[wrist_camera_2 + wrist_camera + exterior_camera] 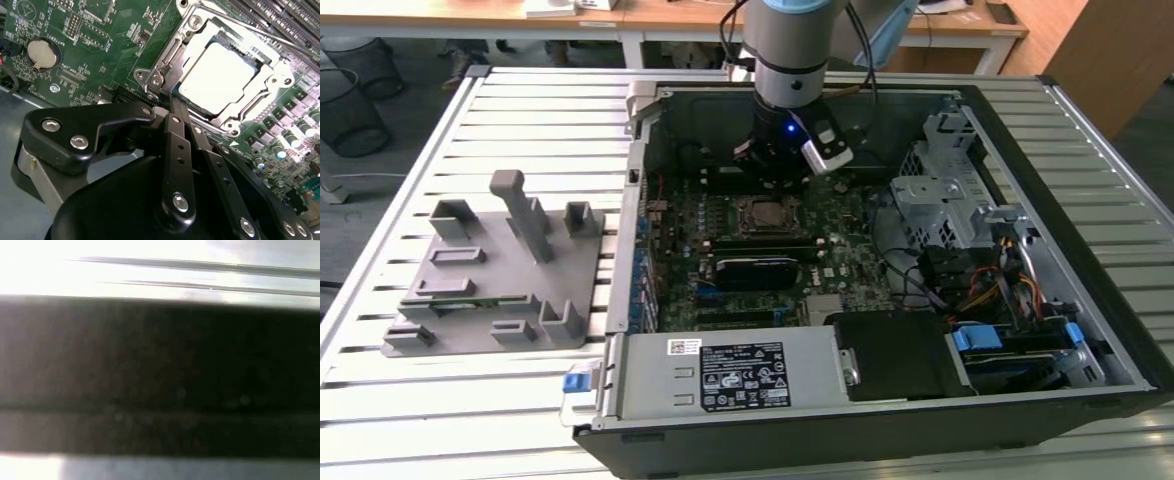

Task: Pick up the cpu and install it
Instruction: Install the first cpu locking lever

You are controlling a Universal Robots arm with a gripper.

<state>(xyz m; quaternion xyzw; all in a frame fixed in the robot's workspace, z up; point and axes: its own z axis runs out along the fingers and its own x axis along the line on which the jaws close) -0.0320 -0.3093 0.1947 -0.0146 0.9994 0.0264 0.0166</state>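
CPU (216, 75), silver-white and square, is lying flat inside the metal socket frame (272, 82) on the motherboard (100, 30), so by the look of it the chip is already seated rather than being carried.

Starting closest in the second wrist view, the gripper (172, 107) is reaching down with its dark fingers (175, 145) drawn together into a narrow blade, and nothing is sitting between them. Their tips are ending right at the near edge of the socket frame, just beside the chip; whether they are touching metal I cannot tell.

Just beyond, the chip is appearing level in its recess, with the frame's rails running along its sides. Farther off on the board, a coin cell (41, 54) is sitting well apart from the work.

In the exterior view the arm (783, 60) is standing upright over the open computer case (1067, 330), above the socket (765, 213), while the grey fixture (494, 290) is resting outside the case on the slatted table (427, 390), towards the exterior view's left.

Doing this step well is, in my judgement, a matter of keeping the fingertips clear of the chip's top, working only against the frame's edge, and avoiding sideways pressure that could tilt the chip.
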